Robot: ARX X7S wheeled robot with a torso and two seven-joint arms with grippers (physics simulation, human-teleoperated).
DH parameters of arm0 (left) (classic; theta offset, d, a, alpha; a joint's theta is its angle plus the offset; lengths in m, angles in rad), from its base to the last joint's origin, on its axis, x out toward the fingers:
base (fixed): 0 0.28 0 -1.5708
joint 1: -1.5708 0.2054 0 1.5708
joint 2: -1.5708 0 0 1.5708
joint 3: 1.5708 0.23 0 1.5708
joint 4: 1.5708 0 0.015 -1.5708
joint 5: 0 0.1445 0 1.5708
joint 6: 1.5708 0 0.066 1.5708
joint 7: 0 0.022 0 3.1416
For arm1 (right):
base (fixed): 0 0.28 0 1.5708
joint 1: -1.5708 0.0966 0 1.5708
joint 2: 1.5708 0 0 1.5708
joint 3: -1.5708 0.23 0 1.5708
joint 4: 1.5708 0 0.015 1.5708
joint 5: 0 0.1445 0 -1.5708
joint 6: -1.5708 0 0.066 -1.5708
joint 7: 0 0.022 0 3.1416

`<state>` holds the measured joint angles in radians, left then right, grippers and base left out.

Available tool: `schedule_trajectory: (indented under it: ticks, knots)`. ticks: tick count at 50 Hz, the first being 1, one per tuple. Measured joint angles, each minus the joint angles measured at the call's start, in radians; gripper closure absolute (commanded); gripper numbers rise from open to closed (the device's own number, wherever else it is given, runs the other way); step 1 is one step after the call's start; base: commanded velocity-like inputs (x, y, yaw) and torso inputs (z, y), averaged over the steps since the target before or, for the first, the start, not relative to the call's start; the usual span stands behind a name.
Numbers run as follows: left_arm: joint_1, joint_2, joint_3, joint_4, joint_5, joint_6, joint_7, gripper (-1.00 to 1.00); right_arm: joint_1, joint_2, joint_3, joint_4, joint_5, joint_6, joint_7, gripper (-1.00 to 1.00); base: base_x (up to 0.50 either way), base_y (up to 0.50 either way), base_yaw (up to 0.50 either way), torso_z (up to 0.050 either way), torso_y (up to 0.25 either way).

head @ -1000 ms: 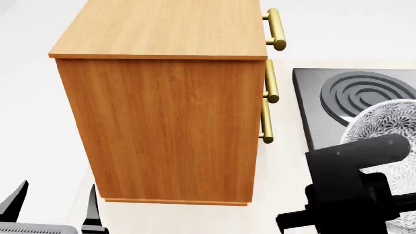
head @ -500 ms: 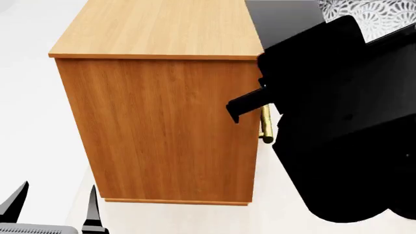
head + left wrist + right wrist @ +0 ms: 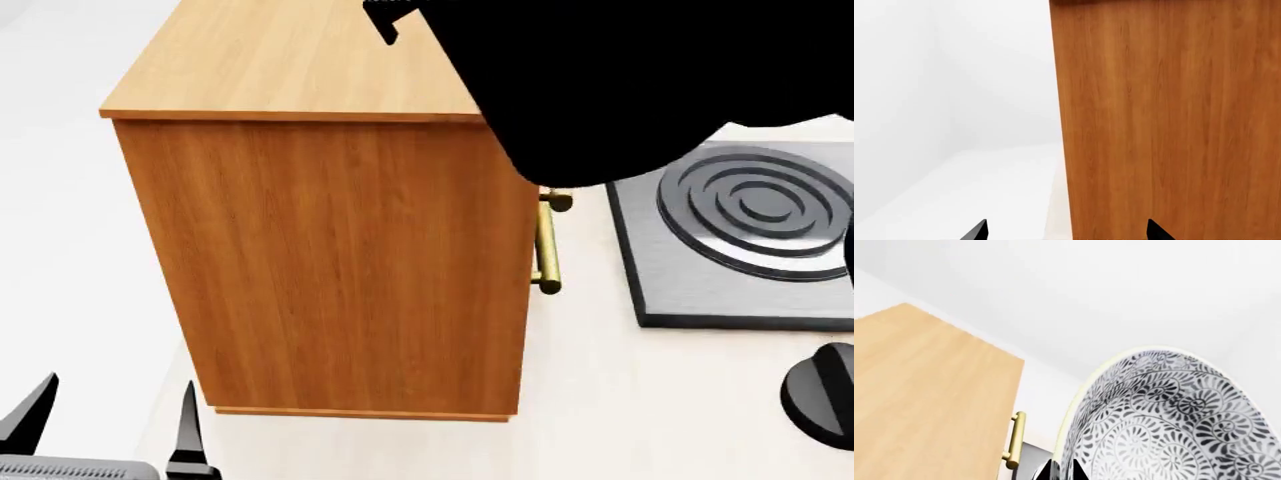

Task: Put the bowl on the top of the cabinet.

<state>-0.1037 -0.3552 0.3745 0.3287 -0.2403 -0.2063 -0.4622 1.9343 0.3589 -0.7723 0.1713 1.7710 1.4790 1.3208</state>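
Bowl (image 3: 1167, 425) held up in the air, clamped at its rim by right gripper (image 3: 1066, 471); patterned inside fills much of the right wrist view, tilted steeply toward the camera. Dark fingertips (image 3: 1051, 471) visible either side of the rim, closed onto it. Bowl not visible in head view, hidden behind the right arm (image 3: 627, 80).

Cabinet (image 3: 334, 250) standing on the pale table (image 3: 627, 400) toward its left edge, upright, top surface bare where visible. Right arm a large black mass across the upper right of head view, overlapping the cabinet's top right corner. In right wrist view, cabinet top lying below and to one side of the bowl; bowl not touching it. One brass handle (image 3: 547, 250) showing on the cabinet front, others covered by the arm.

Stove plate (image 3: 747, 225) with ringed burner on the table beside the cabinet front, well clear of it. Black knob (image 3: 821, 390) at the right edge.

Left gripper (image 3: 114, 420) low at the near left corner, fingers spread wide, nothing between them, short of the cabinet's side panel.
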Motion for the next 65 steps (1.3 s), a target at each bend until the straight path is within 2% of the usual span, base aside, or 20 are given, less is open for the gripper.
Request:
schedule_trajectory:
  ticks: [17, 29, 65]
  knots:
    - [0.002, -0.007, -0.006, -0.012, -0.008, 0.008, -0.001, -1.0, 0.126, -0.09, -0.071, 0.117, -0.163, -0.068, -0.179, 1.0, 0.0, 0.0, 0.0, 0.0, 0.001]
    - [-0.002, -0.009, -0.005, -0.027, -0.011, 0.012, 0.002, -1.0, 0.154, -0.13, -0.107, 0.147, -0.245, -0.127, -0.255, 1.0, 0.0, 0.0, 0.0, 0.0, 0.0]
    - [-0.007, -0.002, 0.003, -0.107, -0.014, 0.054, 0.01, -1.0, -0.027, -0.225, -0.209, 0.123, -0.408, -0.361, -0.388, 1.0, 0.0, 0.0, 0.0, 0.0, 0.001]
